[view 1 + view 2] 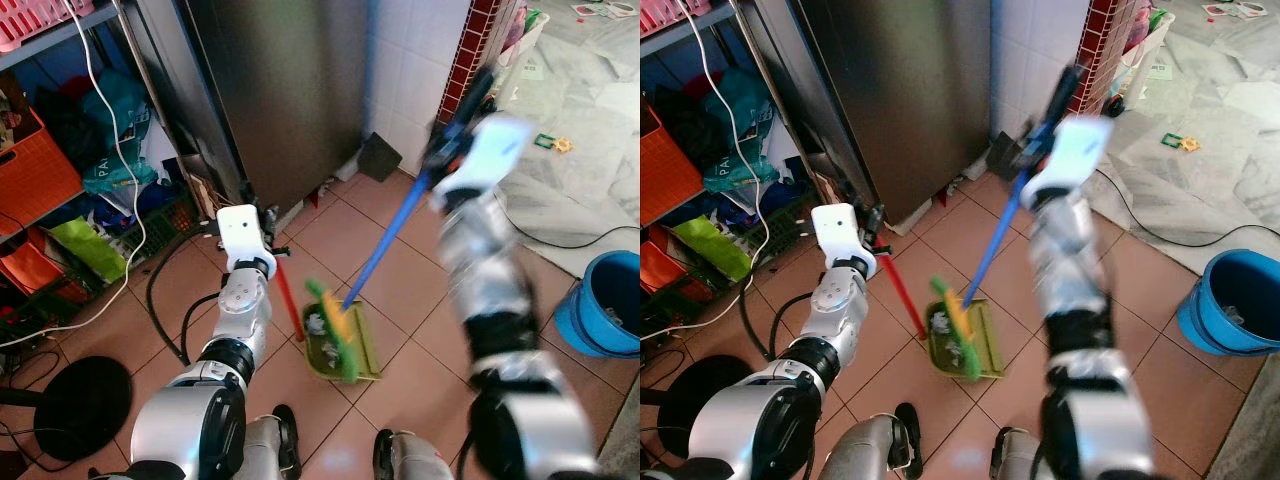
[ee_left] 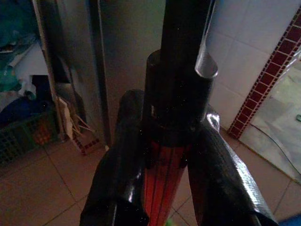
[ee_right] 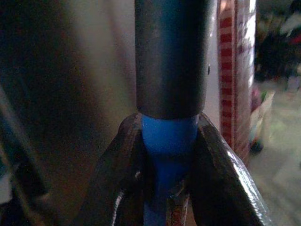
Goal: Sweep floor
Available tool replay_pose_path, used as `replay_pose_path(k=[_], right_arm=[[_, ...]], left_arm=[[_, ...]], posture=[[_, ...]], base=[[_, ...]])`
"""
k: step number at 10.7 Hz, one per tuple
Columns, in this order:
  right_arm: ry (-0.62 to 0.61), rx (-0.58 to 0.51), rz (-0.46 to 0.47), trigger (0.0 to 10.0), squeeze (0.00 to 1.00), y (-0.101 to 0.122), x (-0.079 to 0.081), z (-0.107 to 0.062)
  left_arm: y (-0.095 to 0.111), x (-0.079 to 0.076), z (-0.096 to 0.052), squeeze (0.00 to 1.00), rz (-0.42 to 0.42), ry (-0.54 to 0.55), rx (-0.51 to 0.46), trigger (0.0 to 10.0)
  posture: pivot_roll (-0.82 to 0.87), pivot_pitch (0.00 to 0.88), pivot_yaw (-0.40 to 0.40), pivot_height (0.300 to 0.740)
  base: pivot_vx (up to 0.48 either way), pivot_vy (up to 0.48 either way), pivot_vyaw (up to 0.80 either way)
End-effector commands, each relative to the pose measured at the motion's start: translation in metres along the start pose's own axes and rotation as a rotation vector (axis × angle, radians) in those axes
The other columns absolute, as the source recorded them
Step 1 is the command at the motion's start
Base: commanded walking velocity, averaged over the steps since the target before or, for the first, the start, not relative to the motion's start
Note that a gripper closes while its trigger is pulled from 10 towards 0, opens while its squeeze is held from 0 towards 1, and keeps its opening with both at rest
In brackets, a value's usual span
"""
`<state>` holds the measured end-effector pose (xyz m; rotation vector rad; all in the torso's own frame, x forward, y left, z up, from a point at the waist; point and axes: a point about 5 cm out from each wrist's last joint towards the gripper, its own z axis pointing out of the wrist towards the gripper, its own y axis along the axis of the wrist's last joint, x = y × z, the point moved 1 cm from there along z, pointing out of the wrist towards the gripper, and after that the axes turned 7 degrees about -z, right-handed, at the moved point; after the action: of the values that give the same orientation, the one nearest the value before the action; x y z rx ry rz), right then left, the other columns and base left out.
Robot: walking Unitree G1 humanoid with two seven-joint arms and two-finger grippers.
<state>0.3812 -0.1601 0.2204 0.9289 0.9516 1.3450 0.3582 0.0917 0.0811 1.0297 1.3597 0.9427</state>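
Observation:
A green dustpan (image 1: 352, 358) lies on the terracotta tile floor just ahead of my feet, with pale scraps in it. Its red handle (image 1: 288, 300) rises to my left gripper (image 1: 268, 236), which is shut on it; the left wrist view shows both fingers (image 2: 117, 179) clamped on the red shaft (image 2: 164, 179) below a black cap. A broom with a green and yellow head (image 1: 335, 322) rests in the pan. Its blue handle (image 1: 385, 245) slants up to my blurred right gripper (image 1: 447, 140), shut on the blue handle (image 3: 169, 136).
A steel fridge (image 1: 285, 90) stands behind the pan, with a dark dustpan (image 1: 380, 158) leaning by the white tiled wall. Cluttered shelves with an orange crate (image 1: 35, 170) and cables are left. A blue bucket (image 1: 605, 305) sits right. A black round base (image 1: 85, 405) lies near left.

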Motion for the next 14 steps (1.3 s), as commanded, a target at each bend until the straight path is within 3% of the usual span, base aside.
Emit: replay_pose_path(k=[1,2,3,5,6,8,9,11,12,13,14], right_arm=[[0.001,-0.171,-0.039,10.0,0.0,0.04,-0.002,0.01],[0.014,-0.184,-0.125,10.0,0.0,0.04,-0.011,0.009],[0.008,-0.166,-0.139,10.0,0.0,0.034,-0.017,0.007],[0.014,-0.101,-0.254,10.0,0.0,0.008,-0.024,-0.007],[0.015,-0.082,-0.289,10.0,0.0,0.003,-0.025,-0.008],[0.006,0.012,-0.457,10.0,0.0,-0.012,-0.027,0.002],[0.037,0.069,-0.413,10.0,0.0,-0.02,-0.024,0.004],[0.059,0.15,-0.486,10.0,0.0,-0.032,-0.019,0.009],[0.128,0.183,-0.448,10.0,0.0,-0.041,-0.012,0.005],[0.102,0.259,-0.396,10.0,0.0,-0.062,-0.014,-0.01],[0.085,0.25,-0.34,10.0,0.0,-0.069,-0.013,-0.019]], left_arm=[[-0.043,0.0,-0.019,0.0,-0.026,0.007,0.211,10.0],[-0.043,0.001,-0.018,0.0,-0.021,0.006,0.212,10.0],[-0.042,0.002,-0.018,0.0,-0.019,0.008,0.213,10.0],[-0.038,0.005,-0.015,0.0,-0.038,0.032,0.205,10.0],[-0.036,0.007,-0.013,0.0,-0.064,0.049,0.203,10.0],[-0.012,0.019,0.0,0.0,-0.057,0.061,0.134,10.0],[-0.001,0.022,0.007,0.0,-0.076,0.046,0.119,10.0],[0.03,0.02,0.018,0.0,-0.03,-0.079,0.002,10.0],[0.032,0.024,0.018,0.0,-0.004,-0.08,0.004,10.0],[0.033,0.028,0.015,0.0,0.061,-0.117,-0.019,10.0],[0.032,0.035,0.01,0.0,0.089,-0.098,-0.043,10.0]], posture=[[-0.18,0.135,0.078,0.74],[-0.19,0.121,0.078,0.74],[-0.18,0.117,0.079,0.74],[-0.19,0.102,0.089,0.74],[-0.19,0.101,0.093,0.74],[-0.19,0.104,0.112,0.74],[-0.17,0.113,0.108,0.74],[-0.16,0.112,0.111,0.74],[-0.15,0.103,0.129,0.74],[-0.14,0.088,0.144,0.74],[-0.14,0.068,0.15,0.74]], base=[[0.0,0.0,0.0],[0.0,0.0,0.0],[0.0,0.0,0.0],[0.0,0.0,0.0],[0.0,0.0,0.0],[0.0,0.0,0.0],[0.0,0.0,0.0],[0.0,0.0,0.0],[0.0,0.0,0.0],[0.0,0.0,0.0],[0.0,0.0,0.0]])
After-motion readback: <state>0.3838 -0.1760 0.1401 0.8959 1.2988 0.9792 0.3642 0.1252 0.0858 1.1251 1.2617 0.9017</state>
